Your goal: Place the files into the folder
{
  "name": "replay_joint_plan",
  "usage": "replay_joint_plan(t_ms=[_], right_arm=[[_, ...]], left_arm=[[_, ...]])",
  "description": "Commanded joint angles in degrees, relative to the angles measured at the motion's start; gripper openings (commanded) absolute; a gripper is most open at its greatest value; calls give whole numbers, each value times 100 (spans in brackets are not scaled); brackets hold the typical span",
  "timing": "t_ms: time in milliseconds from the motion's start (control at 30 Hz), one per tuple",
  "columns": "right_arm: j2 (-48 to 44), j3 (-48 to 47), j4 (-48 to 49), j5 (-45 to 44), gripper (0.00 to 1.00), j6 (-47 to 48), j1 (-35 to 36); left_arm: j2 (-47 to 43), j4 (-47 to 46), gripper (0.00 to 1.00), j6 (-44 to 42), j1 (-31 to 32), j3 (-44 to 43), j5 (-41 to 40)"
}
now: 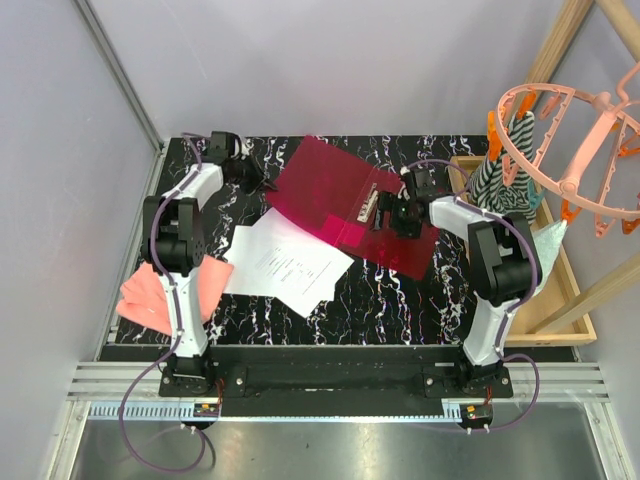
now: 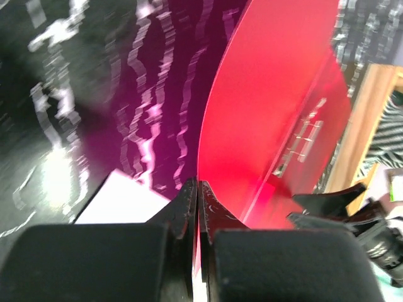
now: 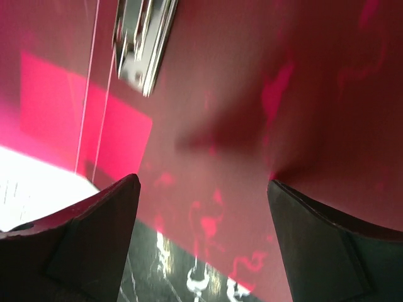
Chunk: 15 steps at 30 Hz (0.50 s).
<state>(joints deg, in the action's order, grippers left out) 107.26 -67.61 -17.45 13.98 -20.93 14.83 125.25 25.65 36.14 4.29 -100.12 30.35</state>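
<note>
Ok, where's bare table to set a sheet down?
Bare table sits near-right, bordered by papers, folder and right arm. Crowded: the far half, where the left end effector grips the folder and the right end effector hovers open over it; cloth at left edge.

There is one dark red folder (image 1: 330, 185), opened, with one metal clip (image 1: 367, 205) inside it, on one black marble-patterned table (image 1: 400, 290). The white files (image 1: 285, 265) form one overlapping pile. At least two sheet outlines show, but the exact number cannot be told. There is one pink folded cloth (image 1: 150, 290). Two robot arms stand at the near edge, the left arm (image 1: 180, 250) and the right arm (image 1: 500, 270). Each carries one two-finger gripper: the left gripper (image 2: 197, 189) and the right gripper (image 3: 201, 189). At the right are one wooden tray (image 1: 560, 290), one peach round clip hanger (image 1: 570, 150) and one striped garment (image 1: 505, 180).
</note>
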Motion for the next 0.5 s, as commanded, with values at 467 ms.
replay_joint_plan(t_ms=[467], right_arm=[[2202,-3827,-1592,-351,91,458,-385]], left_arm=[[-686,-1256,0,1115,98,994,-240]])
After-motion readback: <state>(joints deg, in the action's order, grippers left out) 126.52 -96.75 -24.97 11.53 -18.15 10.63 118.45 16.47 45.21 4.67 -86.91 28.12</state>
